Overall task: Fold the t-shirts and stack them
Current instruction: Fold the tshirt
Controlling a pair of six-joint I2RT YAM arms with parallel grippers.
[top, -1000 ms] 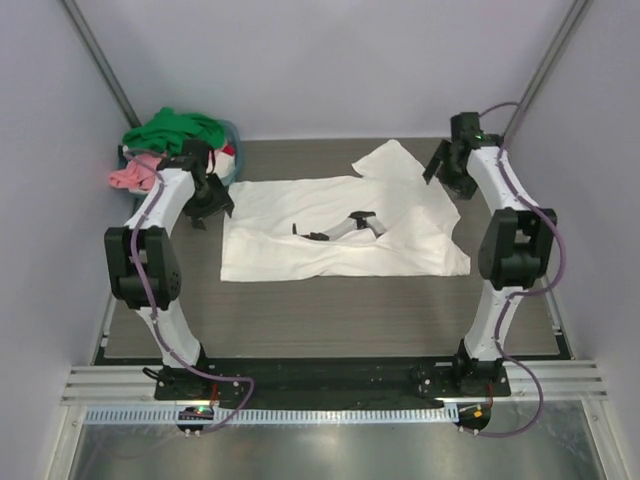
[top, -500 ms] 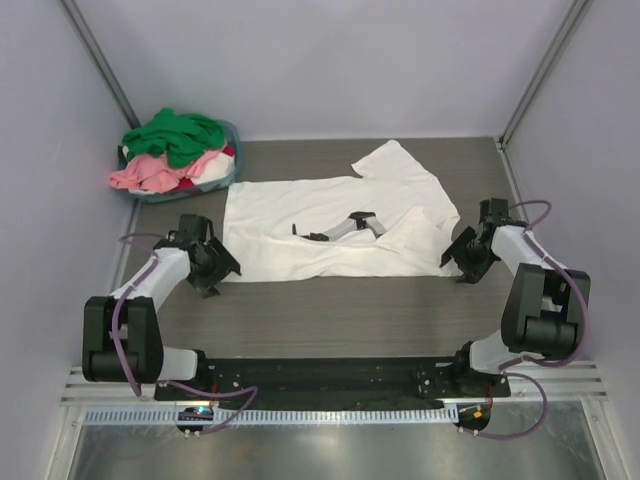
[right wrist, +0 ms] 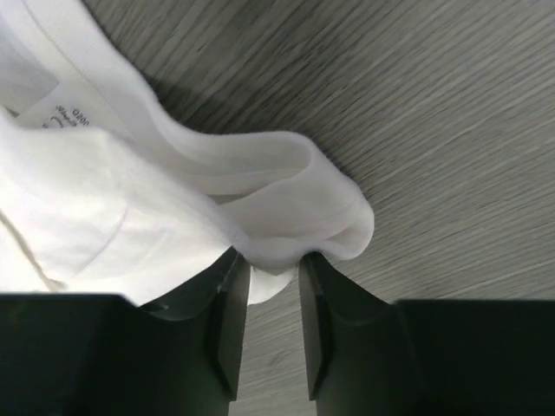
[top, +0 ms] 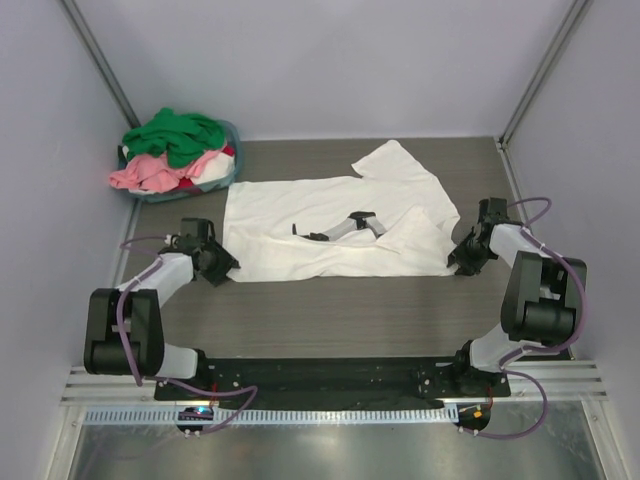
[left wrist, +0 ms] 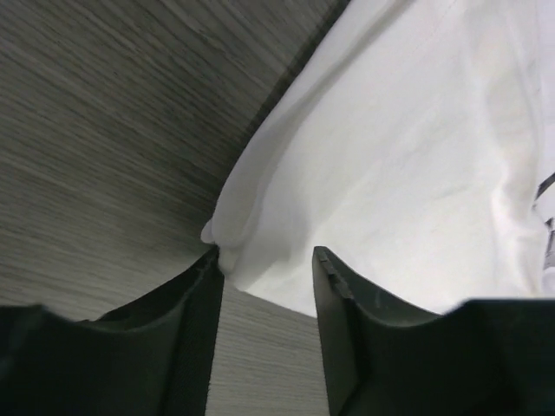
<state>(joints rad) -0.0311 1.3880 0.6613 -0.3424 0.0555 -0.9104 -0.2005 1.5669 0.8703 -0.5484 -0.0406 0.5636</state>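
Note:
A large white t-shirt (top: pixel 330 215) lies spread flat across the middle of the dark table. My left gripper (top: pixel 222 268) is low at its near left corner. In the left wrist view that gripper (left wrist: pixel 267 256) stands open, with the corner of the white t-shirt (left wrist: pixel 408 156) touching the left fingertip (left wrist: pixel 212 260) and bare table showing between the fingers. At the near right corner, my right gripper (top: pixel 458 262) is down on the cloth. In its own view the right gripper (right wrist: pixel 270 257) has narrow jaws closing around a fold of the white t-shirt (right wrist: pixel 286 199).
A shallow blue-grey basket (top: pixel 218 181) at the far left corner holds a heap of t-shirts: green (top: pixel 180 135) on top, pink (top: pixel 150 172) and a bit of red (top: pixel 228 151). Grey walls close in on the left, back and right sides.
Both arms swung down from the far side to the shirt's near corners. Both grippers have narrowed; the right one is still closing on a fold of the cloth.

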